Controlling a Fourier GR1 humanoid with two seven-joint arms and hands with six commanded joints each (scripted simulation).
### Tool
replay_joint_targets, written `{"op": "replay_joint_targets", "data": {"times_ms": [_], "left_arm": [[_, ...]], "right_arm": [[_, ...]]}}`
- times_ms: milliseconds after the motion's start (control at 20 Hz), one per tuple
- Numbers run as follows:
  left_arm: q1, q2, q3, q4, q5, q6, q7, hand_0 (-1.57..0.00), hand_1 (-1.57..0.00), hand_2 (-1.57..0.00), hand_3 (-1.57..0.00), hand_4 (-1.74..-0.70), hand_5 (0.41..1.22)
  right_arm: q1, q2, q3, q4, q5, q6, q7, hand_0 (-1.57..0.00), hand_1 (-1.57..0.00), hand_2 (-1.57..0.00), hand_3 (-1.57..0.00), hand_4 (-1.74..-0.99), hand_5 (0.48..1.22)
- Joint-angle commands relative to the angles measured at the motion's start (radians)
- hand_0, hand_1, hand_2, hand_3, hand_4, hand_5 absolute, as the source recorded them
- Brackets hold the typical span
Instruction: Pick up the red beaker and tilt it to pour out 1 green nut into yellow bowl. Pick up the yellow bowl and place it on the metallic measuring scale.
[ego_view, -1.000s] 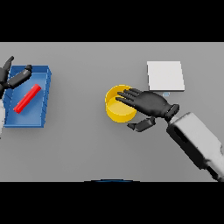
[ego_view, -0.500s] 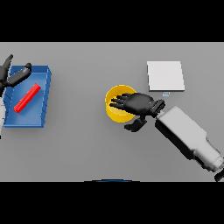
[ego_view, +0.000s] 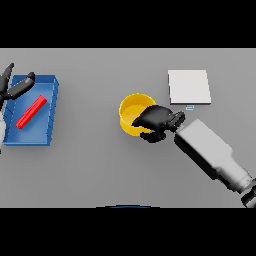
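Yellow bowl (ego_view: 133, 118) sits left of the metallic scale (ego_view: 189, 87), and the right hand (ego_view: 156, 121) curls its fingers over the near rim, apparently gripping to lift it, while the left hand (ego_view: 15, 87) rests spread by the blue tray (ego_view: 49, 112).

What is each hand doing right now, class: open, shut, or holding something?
Left hand: open, over the blue tray, holding nothing.
Right hand: shut on the yellow bowl, fingers curled over its rim.
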Motion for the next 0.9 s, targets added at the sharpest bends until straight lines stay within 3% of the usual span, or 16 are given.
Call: {"op": "replay_joint_targets", "data": {"times_ms": [0, 100, 300, 600, 850], "left_arm": [[0.002, 0.005, 0.004, -0.007, 0.007, -0.006, -0.001, 0.0, 0.0, 0.0, 0.0, -0.79, 0.71], [0.007, 0.006, 0.003, -0.008, 0.008, -0.011, -0.005, 0.0, 0.0, 0.0, 0.0, -0.79, 0.707], [0.005, 0.003, -0.005, -0.009, 0.001, -0.011, -0.002, 0.0, 0.0, 0.0, 0.0, -0.78, 0.71], [0.01, 0.005, -0.004, -0.03, 0.006, -0.012, 0.011, 0.0, 0.0, 0.0, 0.0, -0.78, 0.704], [0.01, 0.006, -0.003, -0.035, 0.013, -0.019, 0.013, 0.0, 0.0, 0.0, 0.0, -0.78, 0.702]], "right_arm": [[0.003, -0.005, 0.001, 0.002, -0.007, -0.006, -0.024, -0.86, -0.83, -0.79, -0.68, -1.492, 1.052], [-0.01, -0.01, 0.0, -0.001, -0.008, 0.01, -0.021, -1.11, -1.09, -1.07, -0.88, -1.578, 1.113], [0.0, -0.023, 0.006, -0.026, -0.031, 0.039, 0.0, -1.38, -1.38, -1.29, -1.11, -1.674, 1.177], [-0.013, -0.062, -0.019, -0.081, -0.063, 0.078, -0.002, -1.52, -1.52, -1.41, -1.18, -1.724, 1.209], [-0.017, -0.103, -0.06, -0.179, -0.095, 0.152, 0.068, -1.55, -1.55, -1.49, -1.15, -1.735, 1.217]]}}
